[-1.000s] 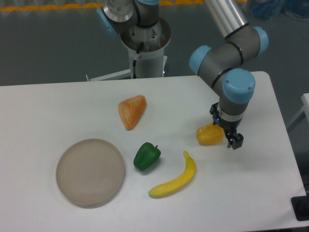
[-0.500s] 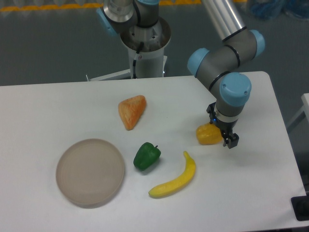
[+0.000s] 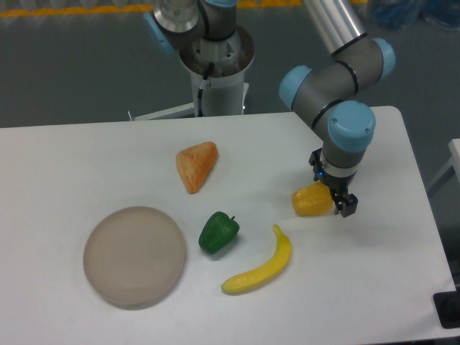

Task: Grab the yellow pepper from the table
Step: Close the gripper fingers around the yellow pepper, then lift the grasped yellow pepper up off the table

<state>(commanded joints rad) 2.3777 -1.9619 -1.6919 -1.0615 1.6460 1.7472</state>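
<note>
On the right side of the white tabletop (image 3: 65,158), yellow pepper (image 3: 310,201) resting below the hand (image 3: 338,203), well apart from banana (image 3: 260,264), green pepper (image 3: 218,231), orange wedge (image 3: 195,165) and round plate (image 3: 134,254). Hand lowered over the pepper's right flank, one dark finger (image 3: 348,205) visible beyond it, the other above the fruit; fingers spread, not clamped on it. Pepper likely light, hollow and stiff, its glossy lumpy skin apt to slip or roll under a glancing pinch; best taken across the widest part of the body, low and centred, not by a bulge. Compared with half a second ago, wrist shifted slightly to the right and hand a touch less over the pepper; pepper itself unmoved on the tabletop, not yet lifted.
</note>
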